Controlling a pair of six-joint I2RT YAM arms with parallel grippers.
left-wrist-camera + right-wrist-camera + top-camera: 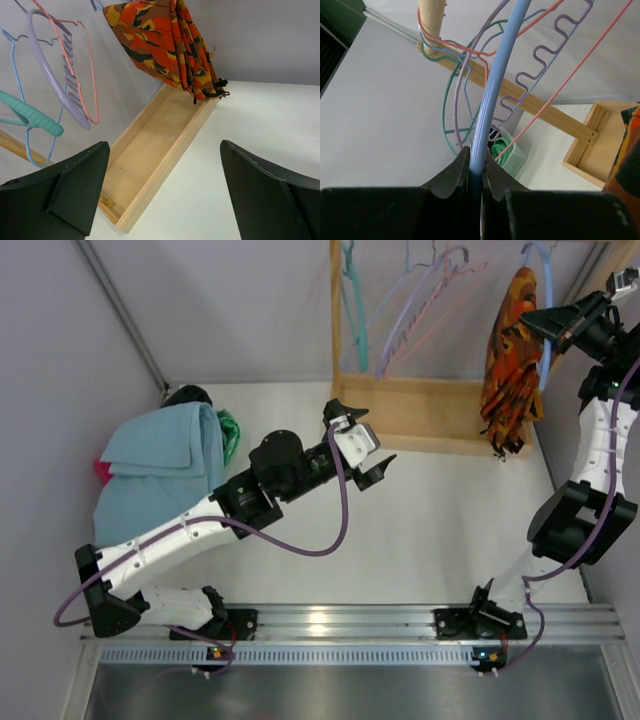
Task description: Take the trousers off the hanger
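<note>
Orange, red and brown camouflage trousers hang folded over a light blue hanger on the wooden rack at the back right; they also show in the left wrist view. My right gripper is shut on the blue hanger's arm, high beside the trousers, whose edge shows at the right. My left gripper is open and empty over the table, left of the trousers and near the rack's wooden base tray.
Several empty hangers, teal, purple and pink, hang on the rack's rail. A light blue cloth pile lies at the far left over a basket with green cloth. A wall stands close behind the right arm.
</note>
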